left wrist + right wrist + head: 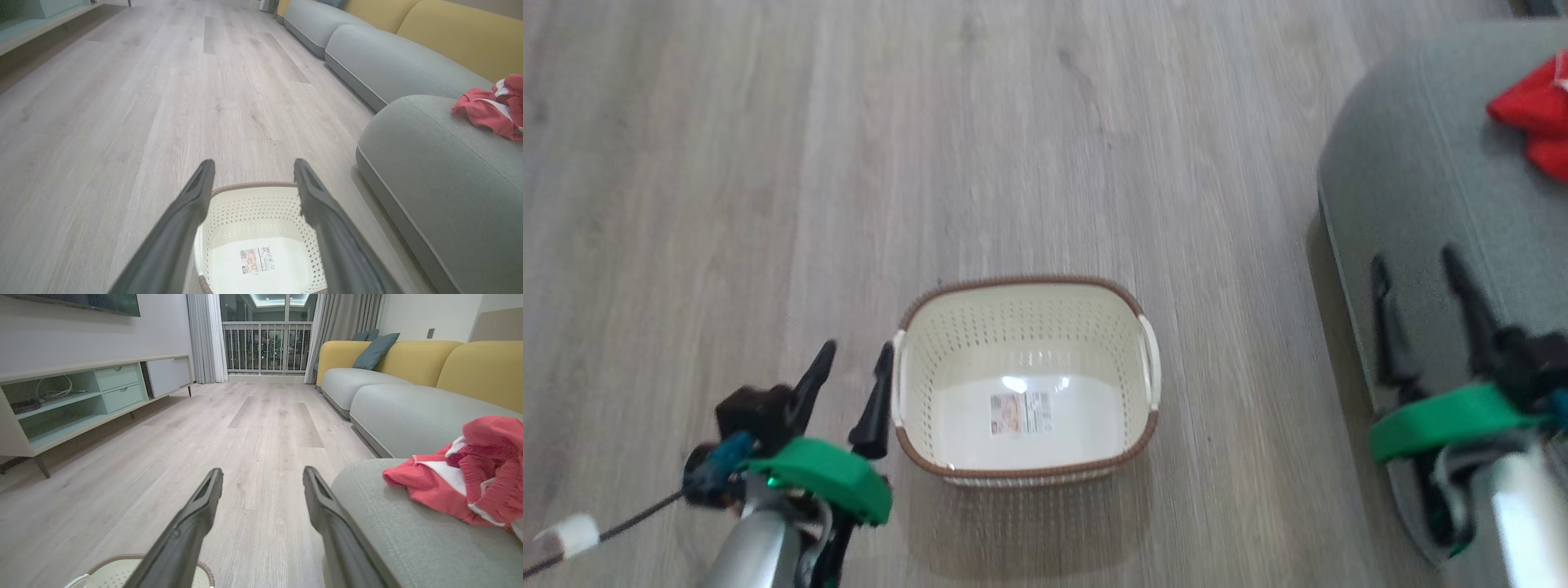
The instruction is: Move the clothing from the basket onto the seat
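Note:
The cream basket [1023,380] stands on the wood floor with only a sticker on its bottom; it also shows in the left wrist view [253,228] and at a corner of the right wrist view [110,573]. Red clothing [1535,110] with white panels lies bunched on the grey seat [1421,196] at the right, seen too as clothing [492,108] and clothing [461,477] from the wrists. My left gripper [854,359] hangs open beside the basket's left handle, holding nothing. My right gripper [1417,273] is open above the seat's near edge, well short of the clothing.
More grey seat cushions with yellow backs [408,363] run along the right wall. A long low cabinet [81,400] lines the left wall, and a balcony door [265,343] closes the far end. Wood floor [931,147] stretches between them.

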Controlling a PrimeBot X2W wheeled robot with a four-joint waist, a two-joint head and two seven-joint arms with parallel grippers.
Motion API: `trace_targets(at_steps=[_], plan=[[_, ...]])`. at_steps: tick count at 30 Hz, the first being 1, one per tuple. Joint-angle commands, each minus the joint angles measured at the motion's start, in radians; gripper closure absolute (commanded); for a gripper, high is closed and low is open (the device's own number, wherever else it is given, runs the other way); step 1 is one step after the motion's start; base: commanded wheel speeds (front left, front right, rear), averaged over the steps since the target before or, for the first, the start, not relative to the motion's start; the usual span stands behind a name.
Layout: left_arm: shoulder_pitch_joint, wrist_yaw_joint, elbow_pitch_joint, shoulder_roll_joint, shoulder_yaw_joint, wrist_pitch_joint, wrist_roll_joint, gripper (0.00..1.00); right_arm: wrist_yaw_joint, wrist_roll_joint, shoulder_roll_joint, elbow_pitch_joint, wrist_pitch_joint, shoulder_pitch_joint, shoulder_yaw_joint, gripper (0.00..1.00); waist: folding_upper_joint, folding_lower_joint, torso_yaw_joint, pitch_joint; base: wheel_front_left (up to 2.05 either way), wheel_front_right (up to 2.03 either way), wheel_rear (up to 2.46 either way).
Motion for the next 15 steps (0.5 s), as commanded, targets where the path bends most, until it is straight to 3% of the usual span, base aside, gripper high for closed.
trace_targets(at_steps=[1, 15], plan=[[-0.005, -0.002, -0.021, 0.004, 0.058, -0.009, 0.009, 0.00, 0.000, -0.010, 0.017, -0.029, -0.004, 0.019, 0.031, 0.00, -0.0001, 0.0002, 0.023, -0.044, 0.00, 0.00, 0.00], [0.037, -0.012, -0.025, -0.018, 0.163, -0.009, 0.048, 0.00, 0.000, -0.054, 0.066, 0.030, -0.004, 0.066, 0.102, 0.00, -0.0001, 0.0002, -0.003, -0.095, 0.00, 0.00, 0.00]])
